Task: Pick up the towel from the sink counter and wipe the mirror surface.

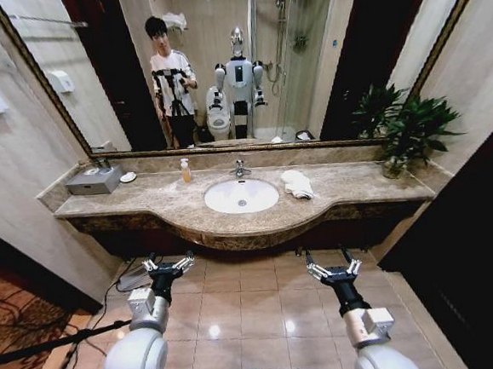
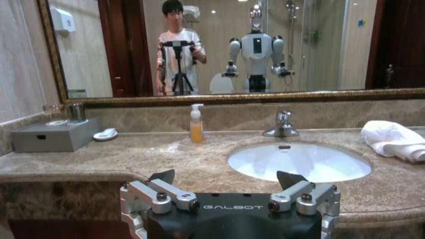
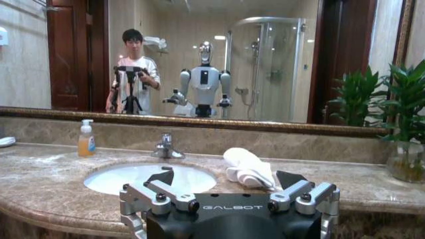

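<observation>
sink counter (image 1: 180, 208) of speckled brown marble, with oval white basin (image 1: 241, 196) sunk at centre; nothing visible inside but the drain. chrome faucet (image 1: 240, 169) behind the basin, amber soap bottle (image 1: 185, 170) just to its left. grey box (image 1: 94, 180) at the far left end, bearing small objects too small to identify; small white dish (image 1: 127, 177) beside it. potted plant (image 1: 406, 129) at the far right end, its glass vase partly cut off in the right wrist view. towel (image 1: 298, 184), white and bunched, lying on the slab just right of the basin, near the basin rim, untouched. mirror (image 1: 245, 56) above the counter, upper part cut off by the frame edge, reflecting the robot and a shower room. left gripper (image 1: 168, 264) held above counter height, in front of the counter's left half, fingers spread apart and holding nothing; towel well apart, across the basin. right gripper (image 1: 334, 263) likewise raised and in front of the counter, fingers spread and holding nothing; towel beyond and below, slightly to the left, well apart.
</observation>
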Available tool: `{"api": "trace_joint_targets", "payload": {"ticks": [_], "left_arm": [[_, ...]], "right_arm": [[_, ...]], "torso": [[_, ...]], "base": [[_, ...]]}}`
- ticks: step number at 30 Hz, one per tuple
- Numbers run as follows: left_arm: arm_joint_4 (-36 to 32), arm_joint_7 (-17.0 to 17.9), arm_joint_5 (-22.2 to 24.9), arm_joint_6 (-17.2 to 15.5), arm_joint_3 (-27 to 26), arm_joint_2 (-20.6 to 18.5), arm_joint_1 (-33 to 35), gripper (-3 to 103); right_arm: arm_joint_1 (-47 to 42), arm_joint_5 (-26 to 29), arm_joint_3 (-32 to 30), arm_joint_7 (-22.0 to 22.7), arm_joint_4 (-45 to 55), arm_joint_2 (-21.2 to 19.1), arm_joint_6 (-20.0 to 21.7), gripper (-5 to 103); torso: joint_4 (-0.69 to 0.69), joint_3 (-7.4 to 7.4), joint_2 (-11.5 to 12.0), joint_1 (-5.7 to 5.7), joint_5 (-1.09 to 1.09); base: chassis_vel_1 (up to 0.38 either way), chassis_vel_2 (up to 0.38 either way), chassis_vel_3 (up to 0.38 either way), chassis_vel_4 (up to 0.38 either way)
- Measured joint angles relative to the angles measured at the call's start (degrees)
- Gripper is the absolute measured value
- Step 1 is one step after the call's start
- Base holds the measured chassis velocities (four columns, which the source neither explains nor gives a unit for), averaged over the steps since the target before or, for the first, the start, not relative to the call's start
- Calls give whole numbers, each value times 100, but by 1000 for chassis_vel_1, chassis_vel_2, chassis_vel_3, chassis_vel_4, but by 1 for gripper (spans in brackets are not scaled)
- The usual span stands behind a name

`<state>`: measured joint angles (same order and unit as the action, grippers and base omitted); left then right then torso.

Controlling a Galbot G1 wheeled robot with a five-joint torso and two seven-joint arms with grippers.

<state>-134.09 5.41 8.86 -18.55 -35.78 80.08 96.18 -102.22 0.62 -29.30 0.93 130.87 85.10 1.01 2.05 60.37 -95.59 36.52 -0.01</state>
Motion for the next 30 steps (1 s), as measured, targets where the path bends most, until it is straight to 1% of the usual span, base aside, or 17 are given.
{"api": "trace_joint_targets", "payload": {"ticks": [8,12,16,20,30], "left_arm": [[0,0,0,0,0,0,0,100],[0,0,0,0,0,0,0,100],[0,0,0,0,0,0,0,100],[0,0,0,0,0,0,0,100],[0,0,0,0,0,0,0,100]], "right_arm": [[57,25,-34,29,-34,-24,53,100],[66,25,-34,31,-27,-13,88,100],[83,-11,-22,42,-25,-18,120,100],[77,-66,19,77,-4,-16,125,100],[94,-154,67,86,-28,83,82,100]], "torso": [[0,0,0,-1,0],[-1,0,0,0,0],[2,0,0,2,0],[-1,0,0,1,0],[0,0,0,1,0]], "base": [[-39,21,29,-31],[-98,90,83,-94],[-107,103,102,-119],[-111,97,109,-112],[-116,114,118,-104]]}}
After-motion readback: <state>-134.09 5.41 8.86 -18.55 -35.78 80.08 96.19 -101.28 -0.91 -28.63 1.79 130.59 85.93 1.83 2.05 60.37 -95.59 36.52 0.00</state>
